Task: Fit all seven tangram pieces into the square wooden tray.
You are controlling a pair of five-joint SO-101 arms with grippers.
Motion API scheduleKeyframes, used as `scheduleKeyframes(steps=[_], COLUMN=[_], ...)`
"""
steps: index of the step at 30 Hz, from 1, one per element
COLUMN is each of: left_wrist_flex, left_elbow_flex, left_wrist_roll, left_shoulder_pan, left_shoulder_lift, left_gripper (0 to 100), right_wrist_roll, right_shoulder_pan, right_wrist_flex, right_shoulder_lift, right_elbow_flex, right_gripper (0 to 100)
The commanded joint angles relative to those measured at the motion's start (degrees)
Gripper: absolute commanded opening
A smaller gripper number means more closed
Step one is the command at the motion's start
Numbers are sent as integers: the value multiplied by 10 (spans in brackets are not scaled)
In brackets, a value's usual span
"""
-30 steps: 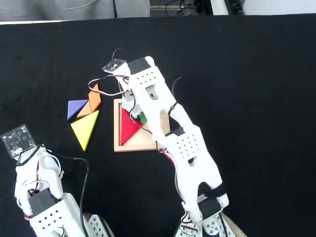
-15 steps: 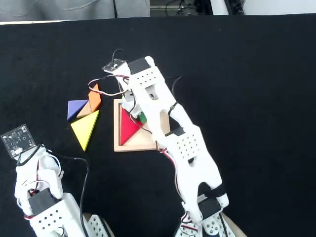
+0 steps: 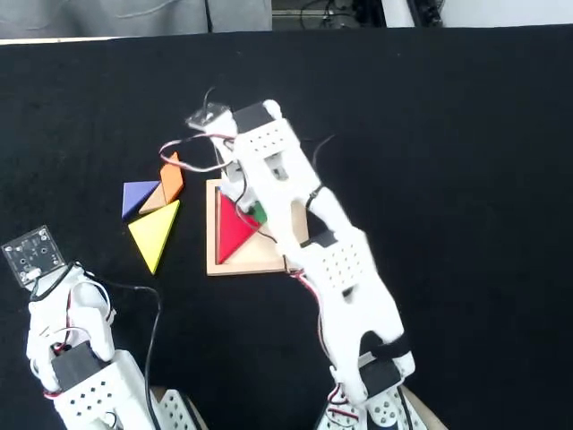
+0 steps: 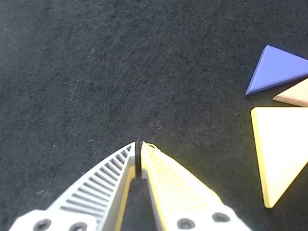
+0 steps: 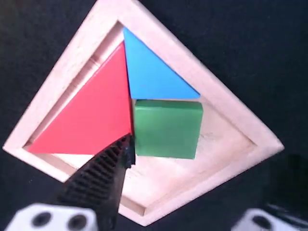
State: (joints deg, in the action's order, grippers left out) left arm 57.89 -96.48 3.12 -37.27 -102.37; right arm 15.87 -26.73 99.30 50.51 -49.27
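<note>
The left gripper (image 4: 139, 147) is sitting clenched and empty near the table's (image 3: 448, 179) near-left corner. The right gripper (image 3: 244, 199) is hanging released over the wooden tray (image 3: 235, 267). The tray is holding the red triangle (image 5: 91, 115), green square (image 5: 166, 127) and blue triangle (image 5: 151, 72). The yellow triangle (image 3: 154, 235) is lying just outside the tray's left edge.

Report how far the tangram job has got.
Done: red triangle, blue triangle and green square lie in the tray. In hand: the right gripper hangs open over the tray, one fingertip beside the green square. Remaining: yellow triangle, purple triangle, orange piece and tan triangle lie outside it.
</note>
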Motion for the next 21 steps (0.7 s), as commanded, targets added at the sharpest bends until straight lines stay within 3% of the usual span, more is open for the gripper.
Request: scheduleKeyframes(steps=[1, 2, 3, 5, 11, 21], left_wrist_flex=[3, 3, 3, 3, 3, 3], left_elbow_flex=[-10, -10, -10, -10, -10, -10], left_wrist_roll=[3, 3, 3, 3, 3, 3], left_shoulder_pan=[5, 5, 5, 5, 5, 5], left_shoulder_lift=[-3, -3, -3, -3, -3, -3], left_gripper=[30, 30, 30, 30, 30, 30], right_wrist_roll=[2, 2, 3, 5, 5, 5], right_shoulder_pan=[39, 44, 47, 47, 46, 37], right_wrist_flex=[19, 18, 16, 14, -47, -53], right_shoulder_lift=[-104, -120, -131, -136, -103, -13], right_elbow_flex=[43, 70, 97, 141, 192, 87], right_gripper=[113, 28, 7, 72, 16, 18])
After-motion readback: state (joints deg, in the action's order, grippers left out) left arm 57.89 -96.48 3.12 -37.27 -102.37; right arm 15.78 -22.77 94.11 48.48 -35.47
